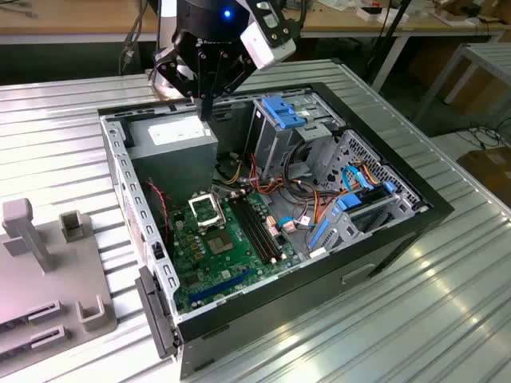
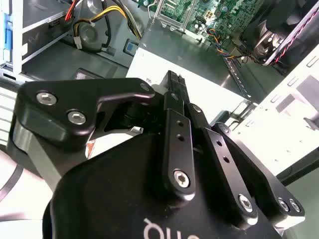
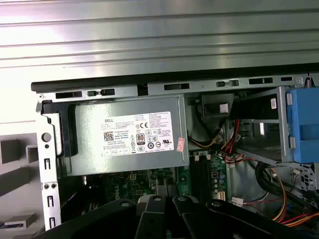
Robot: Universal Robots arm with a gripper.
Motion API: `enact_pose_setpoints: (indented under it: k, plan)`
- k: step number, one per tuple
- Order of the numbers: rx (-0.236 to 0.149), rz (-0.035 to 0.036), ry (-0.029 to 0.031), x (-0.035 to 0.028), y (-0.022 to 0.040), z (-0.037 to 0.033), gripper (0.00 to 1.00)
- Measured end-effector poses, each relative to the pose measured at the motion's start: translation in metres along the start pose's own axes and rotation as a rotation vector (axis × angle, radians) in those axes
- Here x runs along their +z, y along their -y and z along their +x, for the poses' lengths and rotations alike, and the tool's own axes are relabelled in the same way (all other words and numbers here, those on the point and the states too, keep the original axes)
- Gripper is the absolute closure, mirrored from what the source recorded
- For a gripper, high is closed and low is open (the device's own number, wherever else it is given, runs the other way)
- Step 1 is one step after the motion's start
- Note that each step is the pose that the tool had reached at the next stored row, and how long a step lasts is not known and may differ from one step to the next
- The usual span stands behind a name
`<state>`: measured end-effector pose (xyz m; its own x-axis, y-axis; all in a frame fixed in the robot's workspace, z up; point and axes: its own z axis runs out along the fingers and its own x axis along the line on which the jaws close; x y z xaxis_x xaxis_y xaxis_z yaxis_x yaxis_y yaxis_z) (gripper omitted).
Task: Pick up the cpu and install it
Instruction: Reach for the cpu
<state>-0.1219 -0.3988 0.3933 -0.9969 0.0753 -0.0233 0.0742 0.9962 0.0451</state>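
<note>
An open computer case [image 1: 120, 159] lies on its side on a ribbed metal table. My gripper [image 1: 206, 108] hangs point-down over the grey power supply [image 1: 172, 136] at the case's far corner, its fingers pressed together with nothing seen between them. In the second wrist view the gripper [image 2: 172, 82] ends above the same power supply [image 2: 214, 79]. The silver socket frame [image 1: 207, 209] sits on the green motherboard [image 1: 231, 259], nearer the camera than the gripper and apart from it. I cannot make out the cpu, either at the fingertips or in the socket.
A metal drive cage with a blue latch [image 1: 283, 112] stands at the exterior view's right of the gripper. Bundled cables [image 1: 319, 209] and blue drive brackets [image 1: 351, 209] fill the right of the case. A grey slotted fixture [image 1: 48, 263] rests on the table [image 1: 447, 319] at the left.
</note>
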Motion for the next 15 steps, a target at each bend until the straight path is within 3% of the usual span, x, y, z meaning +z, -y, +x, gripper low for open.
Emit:
enact_pose_setpoints:
  k: [15]
  plan:
    - [0.0, 0.0, 0.0001, -0.0002, 0.0005, 0.007, 0.89]
